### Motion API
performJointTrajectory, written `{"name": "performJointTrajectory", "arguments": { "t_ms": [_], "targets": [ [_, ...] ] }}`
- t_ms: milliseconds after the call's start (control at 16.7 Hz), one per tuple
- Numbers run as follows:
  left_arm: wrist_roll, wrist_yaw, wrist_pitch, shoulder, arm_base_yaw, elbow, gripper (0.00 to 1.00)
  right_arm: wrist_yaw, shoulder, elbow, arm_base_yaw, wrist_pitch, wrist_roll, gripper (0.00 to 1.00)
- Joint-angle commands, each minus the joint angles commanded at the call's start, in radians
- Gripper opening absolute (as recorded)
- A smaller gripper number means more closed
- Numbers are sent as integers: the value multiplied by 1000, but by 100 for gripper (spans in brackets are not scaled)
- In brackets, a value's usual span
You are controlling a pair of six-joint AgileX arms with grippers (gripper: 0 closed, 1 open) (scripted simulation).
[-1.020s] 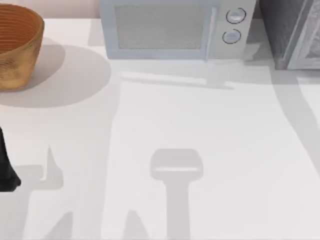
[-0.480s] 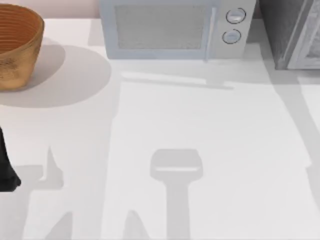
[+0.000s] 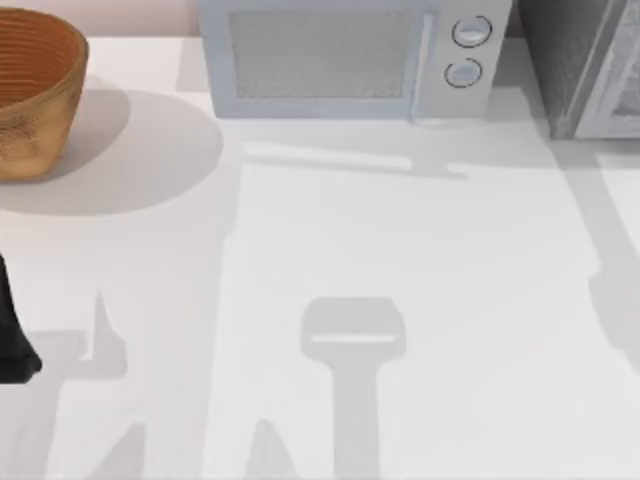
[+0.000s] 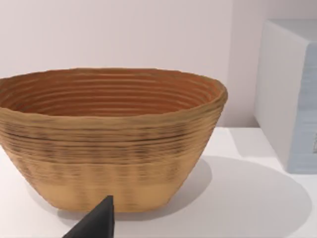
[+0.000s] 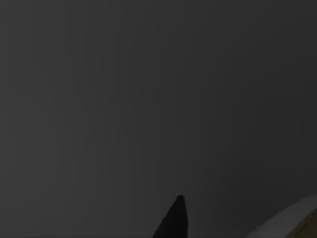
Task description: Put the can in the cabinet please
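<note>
White tabletop point(image 3: 420, 300) fills the top view, crossed by soft grey shadows. One woven basket point(image 3: 35, 95) sits at the far left; as much of its ribbed inside as can be seen holds nothing. One light grey microwave point(image 3: 350, 60) with two round knobs stands at the far edge, its door shut. One dark grey speckled cabinet point(image 3: 565, 60) occupies the far right corner, with a lighter panelled door point(image 3: 620, 90) at its right. A black part of the left arm point(image 3: 12, 335) pokes in at the left edge, on the near half of the table.

From the left wrist view, the same basket point(image 4: 109, 144) stands close ahead on the table, its inside bare as far as the rim allows. A corner of the microwave point(image 4: 292, 94) stands just beside it. One dark fingertip of the left gripper point(image 4: 96, 220) points toward the basket's foot; whether those fingers are open or closed cannot be told.

The right wrist view is dark.

Where the can lies cannot be told.
</note>
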Motion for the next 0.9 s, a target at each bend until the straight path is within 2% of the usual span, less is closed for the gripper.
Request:
{"name": "performJointTrajectory", "arguments": {
  "t_ms": [420,900],
  "targets": [
    [0,0,0,0,0,0,100,-7,47,61,-7,-16,0,0],
    [0,0,0,0,0,0,100,-7,47,61,-7,-16,0,60]
  ]
}}
